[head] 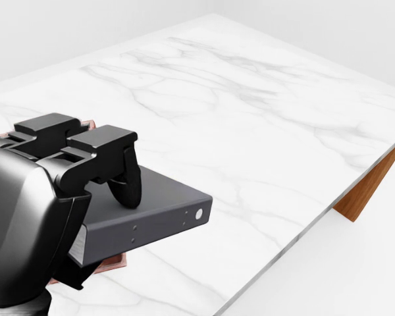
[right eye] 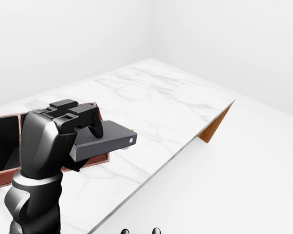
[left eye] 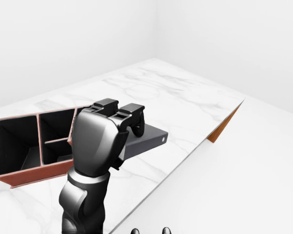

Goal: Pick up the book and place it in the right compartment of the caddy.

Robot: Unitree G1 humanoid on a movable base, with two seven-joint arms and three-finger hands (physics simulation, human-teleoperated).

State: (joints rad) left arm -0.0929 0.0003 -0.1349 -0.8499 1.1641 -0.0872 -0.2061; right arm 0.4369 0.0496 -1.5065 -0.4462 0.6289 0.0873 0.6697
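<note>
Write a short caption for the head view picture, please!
Robot hand grips a dark grey book, lifted above the white marble table, close to the brown caddy.

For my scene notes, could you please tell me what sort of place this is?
Probably a bare simulated test room: a white marble table with wood underneath, plain pale walls, a brown compartmented caddy, and a dark book held in the robot's hand.

white marble table top (head: pixel 263 125): glossy, grey-veined
dark grey slab book (head: pixel 159 209): matt
reddish-brown caddy (left eye: pixel 24 173): leather-like
black robot hand (left eye: pixel 95 141): semi-gloss plastic
</note>
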